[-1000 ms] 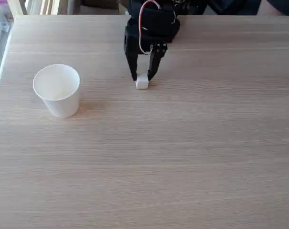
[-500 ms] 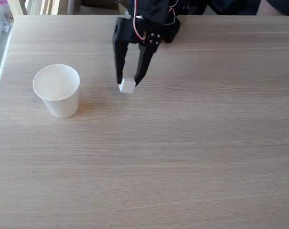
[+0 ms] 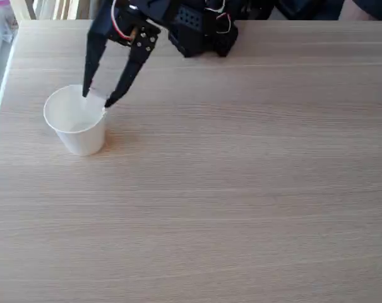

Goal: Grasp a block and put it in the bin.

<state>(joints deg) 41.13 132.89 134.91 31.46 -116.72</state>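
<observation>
My fingers (image 3: 95,99) are over the cup's (image 3: 77,129) right rim, pinched on the white block (image 3: 94,99), which sits between the tips above the opening. Cup upright on the surface (image 3: 241,189).

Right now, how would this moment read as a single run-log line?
phase: carry to bin | claw: over cup's rim, holding block | cup: upright on table | release: not yet

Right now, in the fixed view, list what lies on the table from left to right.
Paper cup → gripper above the cup's right rim, a small white block between its fingertips → black arm body near the table's far edge.
</observation>
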